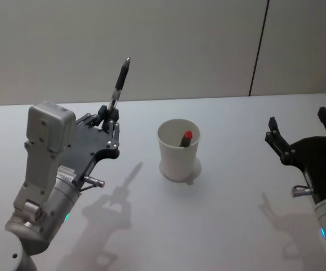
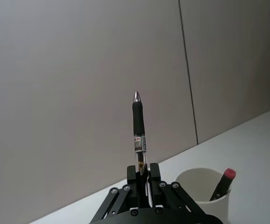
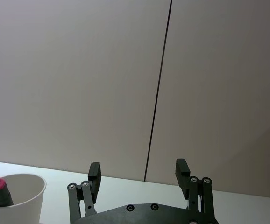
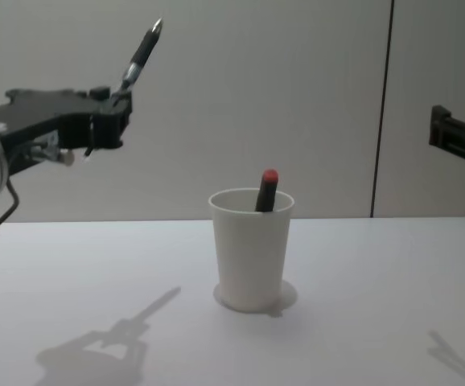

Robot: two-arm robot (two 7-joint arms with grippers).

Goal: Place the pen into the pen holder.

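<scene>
A black-gripped pen (image 1: 119, 83) with a silver tip points up and away, held by my left gripper (image 1: 111, 117), which is shut on its clear lower barrel. The pen (image 2: 138, 133) rises from between the fingers in the left wrist view, and the pen (image 4: 138, 56) is well above the table in the chest view, left of the cup. The pen holder (image 1: 178, 149), a white paper cup, stands at the table's middle with a red-capped marker (image 1: 185, 138) leaning inside. My right gripper (image 1: 304, 135) hovers open at the right, apart from the cup.
The white table (image 1: 225, 226) stretches around the cup with free room on all sides. A grey wall with a dark vertical seam (image 1: 258, 48) rises behind the table's far edge.
</scene>
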